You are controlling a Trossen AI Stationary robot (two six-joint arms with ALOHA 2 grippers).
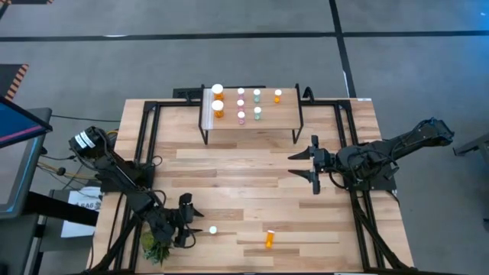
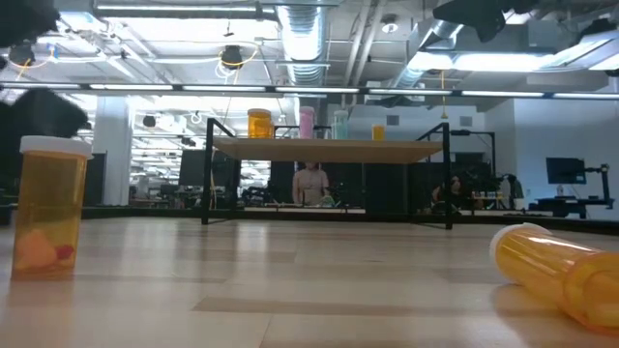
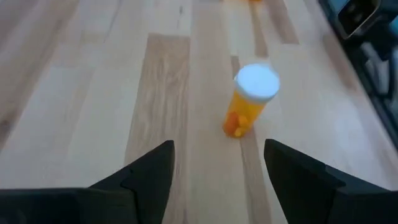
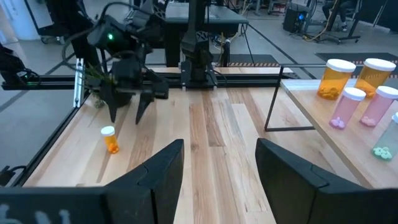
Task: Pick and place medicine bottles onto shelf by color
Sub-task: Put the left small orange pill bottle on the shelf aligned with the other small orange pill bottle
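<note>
Since my left gripper (image 1: 191, 219) is the one at work, near-left corner of the table (image 1: 229, 176), I should come down square on the upright orange bottle (image 1: 213, 229), w/ the cap centred between my fingers, low enough to clamp the body, not the white cap, & close gently so it doesn't tip. My jaws stand wide apart, holding nothing; the bottle sits just right of them, not yet between, still apart. Further right a second orange bottle (image 1: 270, 239) lies on its side. Far centre, the shelf (image 1: 250, 122) carries orange at its left, pink & green mid. My right gripper (image 1: 315, 165) waits mid-right, spread, empty.
</note>
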